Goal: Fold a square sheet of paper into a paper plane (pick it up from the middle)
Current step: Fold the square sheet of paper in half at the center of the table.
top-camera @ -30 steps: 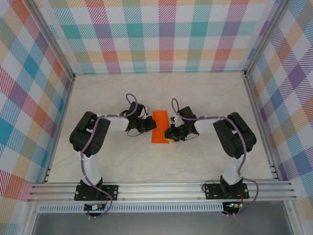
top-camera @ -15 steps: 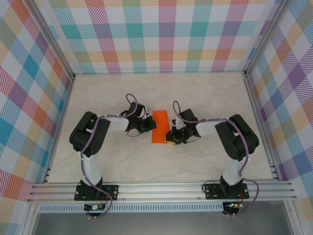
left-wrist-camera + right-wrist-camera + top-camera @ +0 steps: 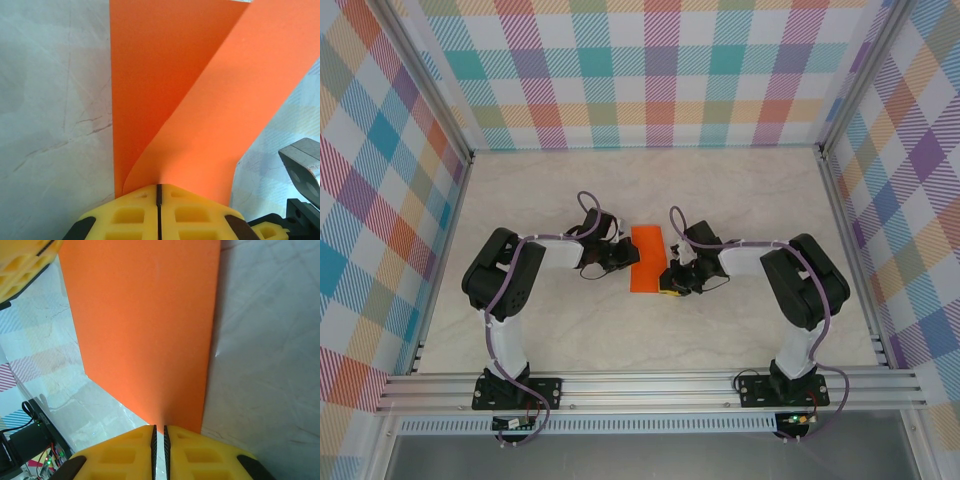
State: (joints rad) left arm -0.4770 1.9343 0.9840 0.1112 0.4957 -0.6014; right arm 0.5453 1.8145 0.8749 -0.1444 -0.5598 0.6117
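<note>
The square sheet of paper [image 3: 646,255] is bright orange and lies mid-table between the two arms, bent over into a narrow strip. My left gripper [image 3: 626,258] is at its left edge. In the left wrist view that gripper [image 3: 158,187] is shut on the sheet [image 3: 200,100], and one flap curls up off the lower layer. My right gripper [image 3: 668,282] is at the sheet's near right edge. Its jaws [image 3: 159,429] are nearly shut at the sheet's edge, leaving only a thin slit between them. The paper plane is out of view.
The pale marble table [image 3: 740,200] is ringed by checked walls [image 3: 650,70] with metal posts. A metal rail [image 3: 650,385] along the near edge carries both arm bases. The left gripper's yellow pad [image 3: 20,260] shows beyond the sheet in the right wrist view.
The right gripper has shifted slightly along the sheet's near right edge. The left gripper has held still, and both jaw gaps are unchanged.
</note>
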